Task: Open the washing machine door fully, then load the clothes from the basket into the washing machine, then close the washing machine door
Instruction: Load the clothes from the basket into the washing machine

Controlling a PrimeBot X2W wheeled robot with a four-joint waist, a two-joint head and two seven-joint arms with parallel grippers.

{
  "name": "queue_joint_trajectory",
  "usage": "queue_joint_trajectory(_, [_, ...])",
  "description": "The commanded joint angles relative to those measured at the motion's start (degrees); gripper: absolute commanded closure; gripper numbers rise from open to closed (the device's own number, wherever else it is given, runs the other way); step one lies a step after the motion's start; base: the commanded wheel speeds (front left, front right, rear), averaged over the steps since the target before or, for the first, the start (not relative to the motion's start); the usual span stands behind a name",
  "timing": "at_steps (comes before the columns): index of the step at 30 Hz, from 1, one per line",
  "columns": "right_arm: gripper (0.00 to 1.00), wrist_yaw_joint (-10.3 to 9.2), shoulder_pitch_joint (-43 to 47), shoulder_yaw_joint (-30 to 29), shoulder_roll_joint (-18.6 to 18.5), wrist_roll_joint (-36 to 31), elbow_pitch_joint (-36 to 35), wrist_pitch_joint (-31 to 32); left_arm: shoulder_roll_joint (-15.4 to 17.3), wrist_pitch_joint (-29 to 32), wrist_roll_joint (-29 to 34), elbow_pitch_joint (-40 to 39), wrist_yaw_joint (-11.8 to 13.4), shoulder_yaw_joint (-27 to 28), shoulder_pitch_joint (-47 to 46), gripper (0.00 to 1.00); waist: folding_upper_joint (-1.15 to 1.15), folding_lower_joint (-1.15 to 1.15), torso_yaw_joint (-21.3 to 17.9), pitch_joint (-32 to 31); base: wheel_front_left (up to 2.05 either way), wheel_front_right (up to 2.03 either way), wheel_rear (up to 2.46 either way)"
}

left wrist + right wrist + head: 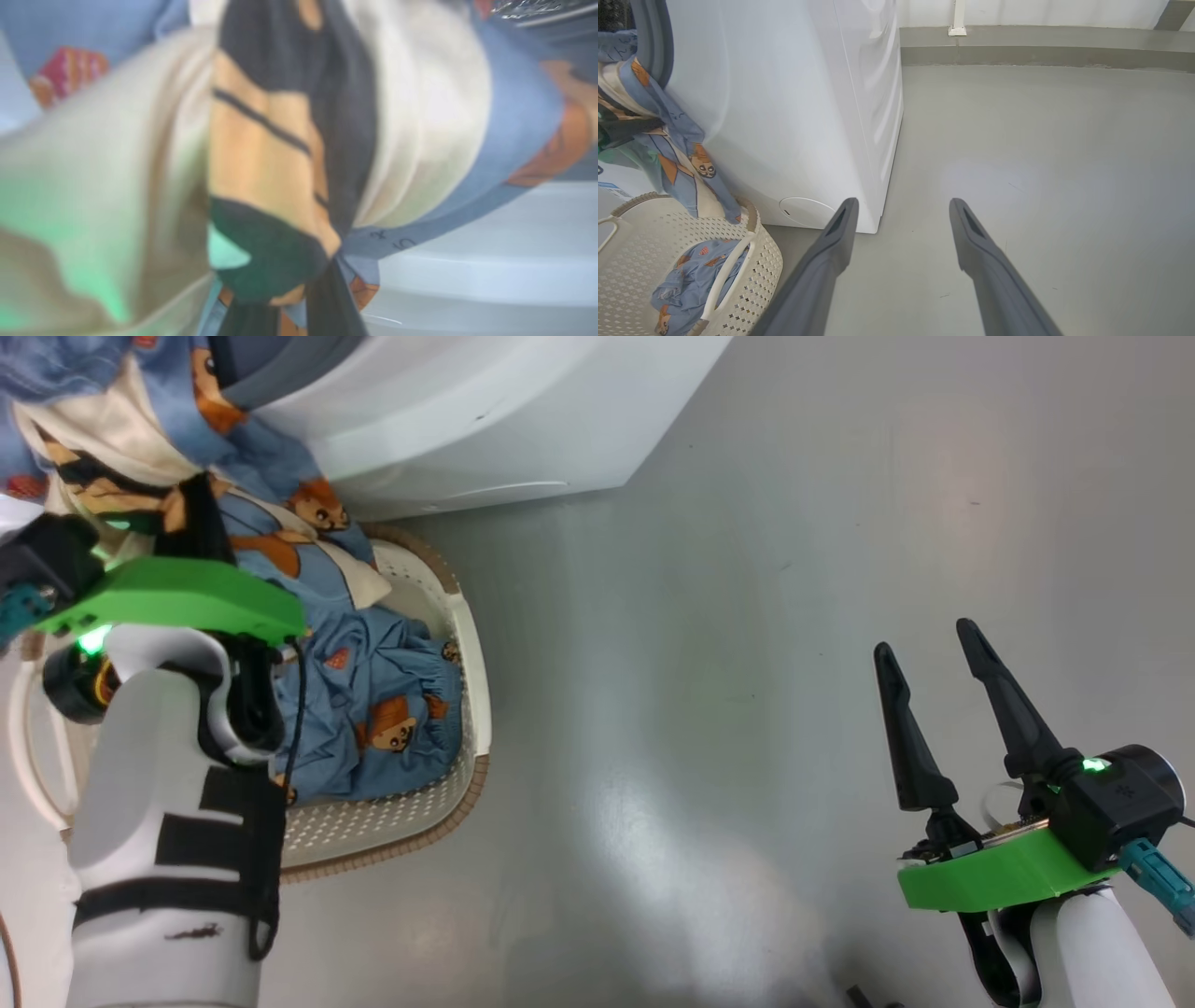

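Note:
My left gripper (191, 513) is shut on a bunch of the clothes (271, 467), light blue fabric with orange-brown bear prints. It holds them up between the basket (471, 709) and the grey-ringed opening of the washing machine (467, 411). In the left wrist view the gripped clothes (444, 116) are blurred and close, with the white washing machine (490, 270) front behind. More clothes (383, 719) lie in the basket. My right gripper (924, 639) hangs open over bare floor, holding nothing. The right wrist view has the hanging clothes (677, 135) draped down to the basket (756, 261). The washing machine door is out of view.
The grey floor (747, 663) stretches to the right of the washing machine (784, 116) as far as a low kerb and wall (1041, 42). The basket stands in front of the machine, below its opening.

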Motion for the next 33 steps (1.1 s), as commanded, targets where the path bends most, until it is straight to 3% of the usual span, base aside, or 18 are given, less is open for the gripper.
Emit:
queue_joint_trajectory(1, [0.0, 0.09, 0.09, 0.96, 0.19, -0.04, -1.04, -0.27, 2.34, -0.84, -0.06, -3.89, 0.5, 1.58, 1.84, 1.0, 0.0, 0.0, 0.61, -0.3, 0.0, 0.0, 0.0])
queue_joint_trajectory(11, [0.0, 0.09, 0.08, 1.23, 0.77, 0.6, -0.08, -0.27, 2.34, -0.84, -3.77, -16.3, 1.95, -0.16, 12.01, 1.0, 0.0, 0.0, 2.72, -2.38, 0.0, 0.0, 0.0])
queue_joint_trajectory(22, [0.0, 0.09, 0.24, 1.85, 1.34, 1.51, 0.65, -0.27, 2.34, -0.84, 0.19, -25.7, 3.38, -2.36, 11.91, 1.0, 0.0, 0.0, 1.48, -4.46, 0.0, 0.0, 0.0])
queue_joint_trajectory(27, [0.0, 0.09, 0.87, 2.45, 1.61, 2.16, 1.15, -0.27, 3.02, -0.84, 4.49, -25.81, 3.43, -0.67, 9.19, 1.0, 0.0, 0.0, -0.27, -5.53, 0.0, 0.0, 0.0])
queue_joint_trajectory(33, [0.0, 0.09, 1.68, 3.75, 1.74, 3.65, 1.56, -0.27, 6.84, -0.84, 7.04, -19.5, 3.27, 1.71, 2.71, 1.0, 0.0, 0.0, -3.2, -6.4, 0.0, 0.0, 0.0])
